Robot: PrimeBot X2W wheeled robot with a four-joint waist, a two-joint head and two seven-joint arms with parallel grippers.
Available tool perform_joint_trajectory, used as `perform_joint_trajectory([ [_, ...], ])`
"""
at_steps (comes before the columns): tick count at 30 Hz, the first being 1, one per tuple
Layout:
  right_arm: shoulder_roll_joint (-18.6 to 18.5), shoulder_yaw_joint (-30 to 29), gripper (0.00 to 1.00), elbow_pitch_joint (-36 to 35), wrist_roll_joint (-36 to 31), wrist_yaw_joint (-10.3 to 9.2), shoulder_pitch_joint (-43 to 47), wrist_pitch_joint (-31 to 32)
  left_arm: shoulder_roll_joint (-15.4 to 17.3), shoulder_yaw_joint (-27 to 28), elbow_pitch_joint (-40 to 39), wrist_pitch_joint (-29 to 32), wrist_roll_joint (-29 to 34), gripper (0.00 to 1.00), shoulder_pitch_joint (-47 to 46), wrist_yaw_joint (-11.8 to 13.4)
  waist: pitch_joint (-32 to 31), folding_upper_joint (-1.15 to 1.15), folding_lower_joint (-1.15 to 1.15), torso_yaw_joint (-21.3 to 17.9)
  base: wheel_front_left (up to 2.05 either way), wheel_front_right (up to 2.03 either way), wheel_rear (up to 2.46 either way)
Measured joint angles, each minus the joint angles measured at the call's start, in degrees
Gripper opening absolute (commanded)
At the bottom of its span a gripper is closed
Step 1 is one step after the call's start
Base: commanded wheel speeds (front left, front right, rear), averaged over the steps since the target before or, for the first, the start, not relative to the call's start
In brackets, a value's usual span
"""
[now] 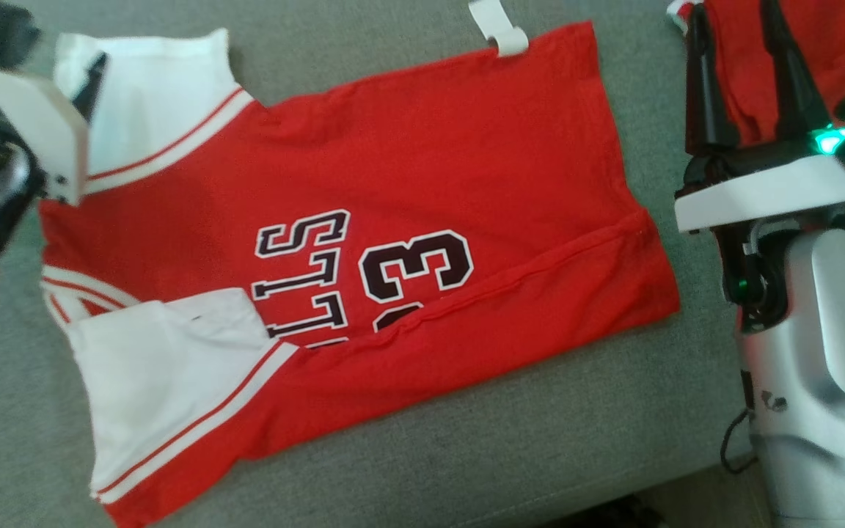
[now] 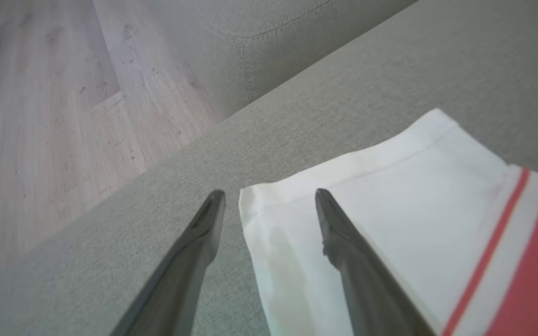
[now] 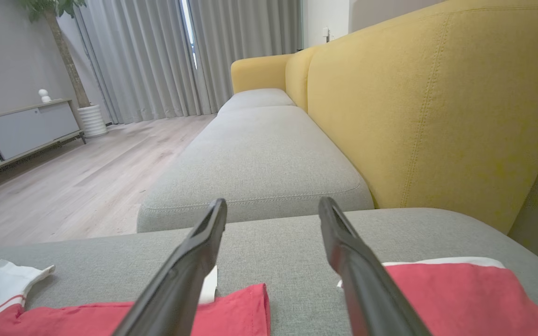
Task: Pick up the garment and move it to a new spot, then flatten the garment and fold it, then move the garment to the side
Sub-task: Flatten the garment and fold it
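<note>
The garment (image 1: 422, 147) lies flat on the sofa seat (image 1: 540, 440), its near long edge already folded over the lettering. The far side looks next. The left hand (image 2: 269, 196), fingers apart, hovers astride the corner of the far white sleeve (image 2: 390, 186) and should pinch low at the hem. The right hand (image 3: 272, 205), likewise apart and empty, should take the far hem corner so both lift evenly.

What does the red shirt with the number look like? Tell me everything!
The red shirt is a soft cloth jersey with white sleeves edged in red-and-white stripes. Dark, white-outlined letters and a number 3 are printed on it. It lies flat on the grey sofa cushion, its near edge folded over part of the print. A white tag pokes out at the far edge. The open left gripper straddles one sleeve corner, not gripping.
</note>
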Motion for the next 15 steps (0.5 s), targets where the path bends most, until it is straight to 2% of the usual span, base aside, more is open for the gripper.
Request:
perform_joint_trajectory([
  [11, 0.54, 1.13, 1.0, -0.85, 0.57, 0.0, -0.76, -1.53, 1.55, -5.87, 7.59, 2.02, -3.45, 1.0, -7.06, 0.0, 4.06, 0.0, -0.02, -2.16, 0.0, 0.0, 0.0],
  [15, 0.54, 0.94, 1.0, -0.83, 0.59, 0.0, -1.32, -1.92, 1.53, -6.68, 8.89, 5.31, -8.18, 1.0, -8.6, 0.0, 4.2, 0.0, -0.02, -2.37, 0.0, 0.0, 0.0],
])
